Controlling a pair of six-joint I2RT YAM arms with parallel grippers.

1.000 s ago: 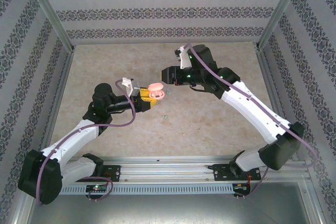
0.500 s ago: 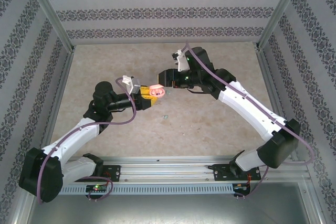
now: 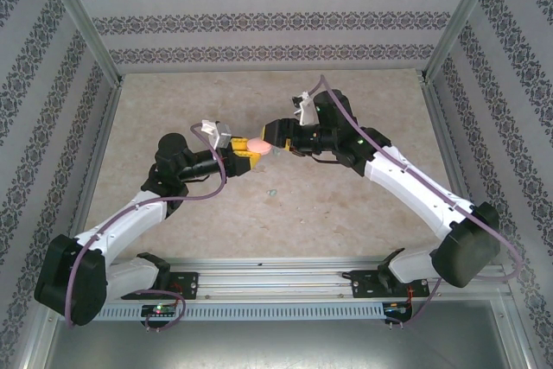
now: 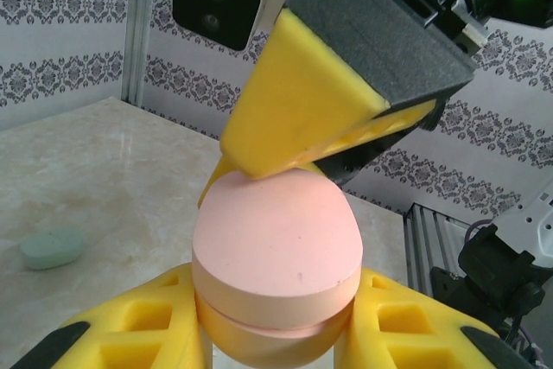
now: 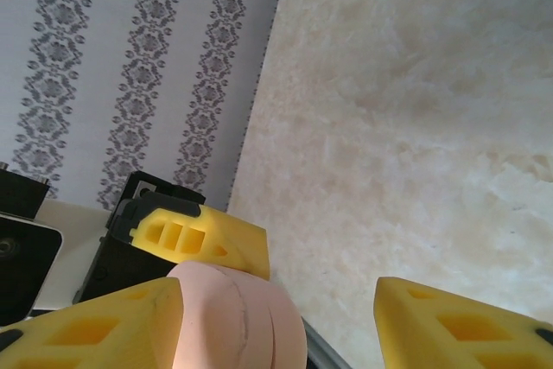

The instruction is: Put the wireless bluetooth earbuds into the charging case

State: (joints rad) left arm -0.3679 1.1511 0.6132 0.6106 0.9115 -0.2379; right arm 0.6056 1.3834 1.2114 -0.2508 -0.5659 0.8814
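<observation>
My left gripper (image 3: 244,151) is shut on a pink oval charging case (image 4: 276,252), its yellow fingers (image 4: 130,321) clamping both sides of the lower half. The lid lies down on the base with a thin seam showing. My right gripper (image 3: 268,138) stands open around the case's far end, with one yellow finger (image 4: 294,101) resting on the lid's far edge. In the right wrist view the case (image 5: 238,321) sits against the right gripper's left finger (image 5: 104,326), and the other finger (image 5: 458,321) stands well apart. The earbuds are hidden.
A pale green oval piece (image 4: 52,248) lies on the marble tabletop (image 3: 346,205); I cannot tell whether it is a case or a bud. A tiny pale speck (image 3: 270,191) lies in front of the grippers. Patterned walls and metal posts (image 3: 82,23) enclose the table.
The right gripper has moved left and down onto the pink case. The lid, which stood open a second ago, now lies down on the base. The left gripper has shifted slightly.
</observation>
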